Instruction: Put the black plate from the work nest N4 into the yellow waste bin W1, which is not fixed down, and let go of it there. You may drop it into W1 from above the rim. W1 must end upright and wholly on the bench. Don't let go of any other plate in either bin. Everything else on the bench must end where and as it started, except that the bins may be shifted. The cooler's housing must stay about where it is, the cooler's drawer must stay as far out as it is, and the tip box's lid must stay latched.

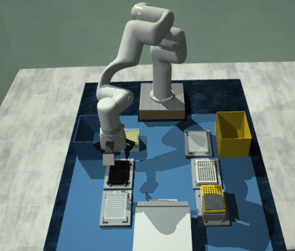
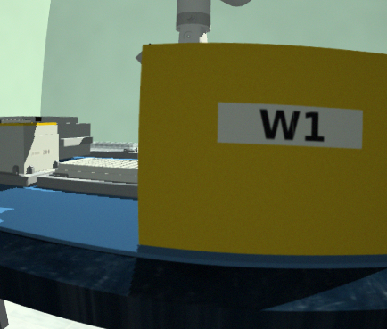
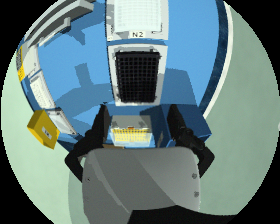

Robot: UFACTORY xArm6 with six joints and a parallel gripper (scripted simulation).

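The black plate (image 1: 119, 172) lies flat in its grey nest on the left side of the blue mat; in the wrist view it (image 3: 136, 75) sits just ahead of my fingers. My gripper (image 1: 113, 149) is open and empty. It hangs above a yellow plate (image 1: 132, 137), just behind the black plate. In the wrist view the fingers spread wide with the yellow plate (image 3: 131, 133) below them. The yellow bin W1 (image 1: 233, 132) stands upright at the right rear of the mat. It fills the exterior view (image 2: 277, 152) and hides the gripper there.
A blue bin (image 1: 85, 129) stands at the left rear, partly behind the arm. A white plate (image 1: 115, 205) lies in front of the black one. On the right are a lidded nest (image 1: 198, 142), a white plate (image 1: 206, 171) and the tip box (image 1: 213, 202). The cooler (image 1: 162, 221) is front centre.
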